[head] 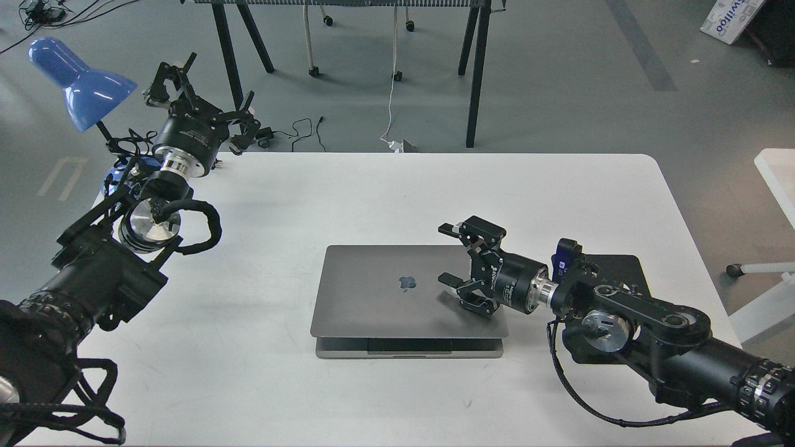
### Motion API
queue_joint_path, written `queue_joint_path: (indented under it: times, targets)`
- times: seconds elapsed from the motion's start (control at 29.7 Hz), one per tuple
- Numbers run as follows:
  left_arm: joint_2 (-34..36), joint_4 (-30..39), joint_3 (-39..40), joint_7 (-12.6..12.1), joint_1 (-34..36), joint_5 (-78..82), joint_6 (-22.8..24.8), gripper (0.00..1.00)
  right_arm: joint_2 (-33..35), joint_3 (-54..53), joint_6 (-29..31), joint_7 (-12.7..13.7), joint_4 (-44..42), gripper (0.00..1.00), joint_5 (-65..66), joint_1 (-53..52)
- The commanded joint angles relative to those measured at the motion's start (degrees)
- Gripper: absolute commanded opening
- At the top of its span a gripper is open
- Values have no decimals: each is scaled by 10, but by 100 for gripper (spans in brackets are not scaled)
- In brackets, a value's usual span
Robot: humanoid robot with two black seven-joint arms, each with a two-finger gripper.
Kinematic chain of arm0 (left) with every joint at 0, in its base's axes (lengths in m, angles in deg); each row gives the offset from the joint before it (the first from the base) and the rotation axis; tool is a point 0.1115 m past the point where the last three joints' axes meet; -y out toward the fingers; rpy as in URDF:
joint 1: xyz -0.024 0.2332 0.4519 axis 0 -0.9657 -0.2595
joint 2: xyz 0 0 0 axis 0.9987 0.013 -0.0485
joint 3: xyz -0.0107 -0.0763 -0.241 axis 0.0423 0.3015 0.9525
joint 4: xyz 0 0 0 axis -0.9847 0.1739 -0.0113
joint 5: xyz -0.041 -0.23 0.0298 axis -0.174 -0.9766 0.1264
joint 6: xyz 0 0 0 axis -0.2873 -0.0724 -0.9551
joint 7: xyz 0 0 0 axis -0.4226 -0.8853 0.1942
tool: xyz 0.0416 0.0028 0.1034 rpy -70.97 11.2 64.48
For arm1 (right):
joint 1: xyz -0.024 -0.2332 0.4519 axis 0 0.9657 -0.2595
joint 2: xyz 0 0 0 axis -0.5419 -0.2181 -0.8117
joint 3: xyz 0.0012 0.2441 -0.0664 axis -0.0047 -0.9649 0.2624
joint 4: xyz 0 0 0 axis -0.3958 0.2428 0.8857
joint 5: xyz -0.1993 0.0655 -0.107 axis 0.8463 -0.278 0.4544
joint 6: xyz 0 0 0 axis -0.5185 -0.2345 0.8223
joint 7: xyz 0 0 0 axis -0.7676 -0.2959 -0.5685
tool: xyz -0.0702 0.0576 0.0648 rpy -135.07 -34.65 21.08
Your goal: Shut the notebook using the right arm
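The MacBook laptop (pixel 397 292) lies near the tabletop's (pixel 261 205) middle, lid almost down, a thin gap at the front. Our right gripper (pixel 448 257) hovers over the lid's right side, fingers spread wide. It partly hides the black mouse pad (pixel 621 270). Our left gripper (pixel 205 93) is open, off the back-left corner.

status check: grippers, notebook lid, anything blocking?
Right gripper open, over the lid's right side. Left gripper open, raised by the blue lamp. Notebook lid nearly down, thin gap at front edge. Nothing in the way.
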Motion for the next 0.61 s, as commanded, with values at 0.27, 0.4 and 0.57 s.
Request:
queue_joint_path:
  times: [0.27, 0.4, 0.57]
  targets:
    - [0, 0, 0, 0, 0, 0, 0, 100, 0, 36, -29, 37, -3, 100, 20, -1]
    - [0, 0, 0, 0, 0, 0, 0, 100, 0, 38, -29, 37, -3, 100, 20, -2]
    - [0, 0, 0, 0, 0, 0, 0, 100, 1, 30, -30, 35, 0, 100, 17, -4]
